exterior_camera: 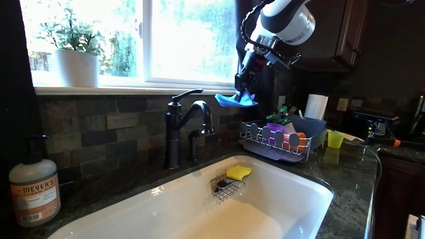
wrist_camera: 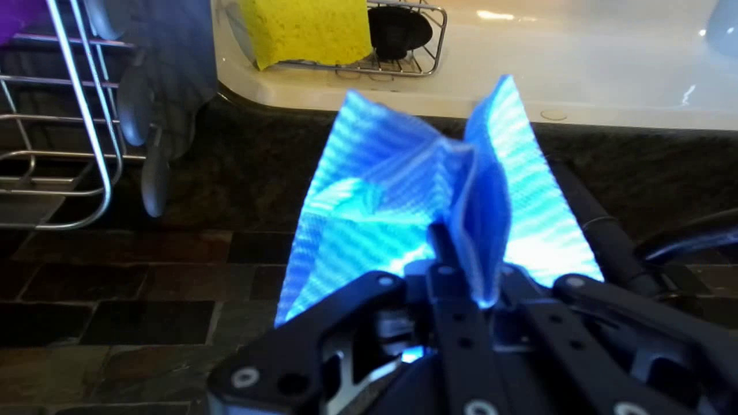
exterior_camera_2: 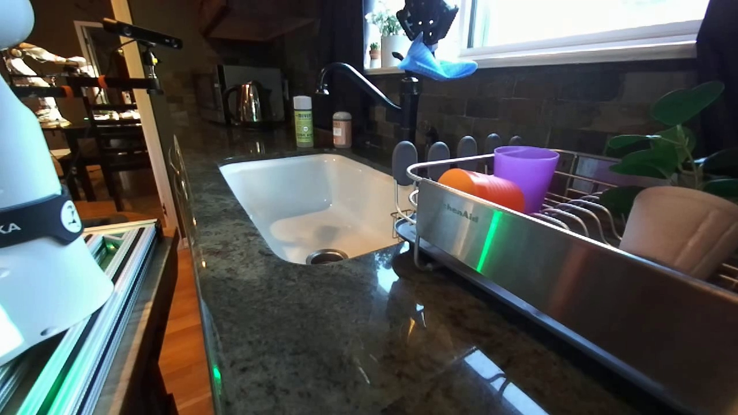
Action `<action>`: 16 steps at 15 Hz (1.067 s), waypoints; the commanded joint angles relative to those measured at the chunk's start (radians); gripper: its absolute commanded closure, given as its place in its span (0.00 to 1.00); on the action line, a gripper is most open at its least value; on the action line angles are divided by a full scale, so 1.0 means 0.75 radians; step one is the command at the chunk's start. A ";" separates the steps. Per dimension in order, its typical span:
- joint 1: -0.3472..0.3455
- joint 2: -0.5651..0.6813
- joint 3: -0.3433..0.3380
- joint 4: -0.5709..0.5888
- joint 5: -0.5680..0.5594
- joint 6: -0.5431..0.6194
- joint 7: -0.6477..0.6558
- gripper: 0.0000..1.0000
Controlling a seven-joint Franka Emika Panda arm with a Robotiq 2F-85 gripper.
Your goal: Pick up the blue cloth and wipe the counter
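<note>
Dark polished stone counter, broad and open past one end of the long white sink, with a narrow strip behind, between black curved faucet and silver metal dish rack. Above that strip, blue ribbed cloth in mid-air; room to white window sill hard to judge. Held in black two-fingered gripper, pinched between close-set jaws along a fold.

A home kitchen. Lower than the pincer, a dark counter holds a white sink and a dish rack with cups; near the pincer are a black faucet and a window with a potted plant on its sill.
</note>
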 commanded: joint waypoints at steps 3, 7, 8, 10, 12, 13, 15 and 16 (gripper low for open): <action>0.029 0.004 -0.015 -0.038 -0.024 0.061 0.044 0.99; 0.032 0.042 -0.002 -0.188 -0.111 0.324 0.165 0.99; 0.035 0.064 -0.005 -0.216 -0.111 0.366 0.166 0.99; 0.043 0.101 -0.008 -0.265 -0.092 0.433 0.157 0.99; 0.032 0.153 -0.013 -0.303 -0.167 0.542 0.225 0.99; 0.028 0.183 -0.021 -0.304 -0.184 0.584 0.236 0.99; 0.023 0.276 -0.034 -0.268 -0.204 0.663 0.221 0.99; 0.025 0.317 -0.036 -0.241 -0.201 0.680 0.202 0.99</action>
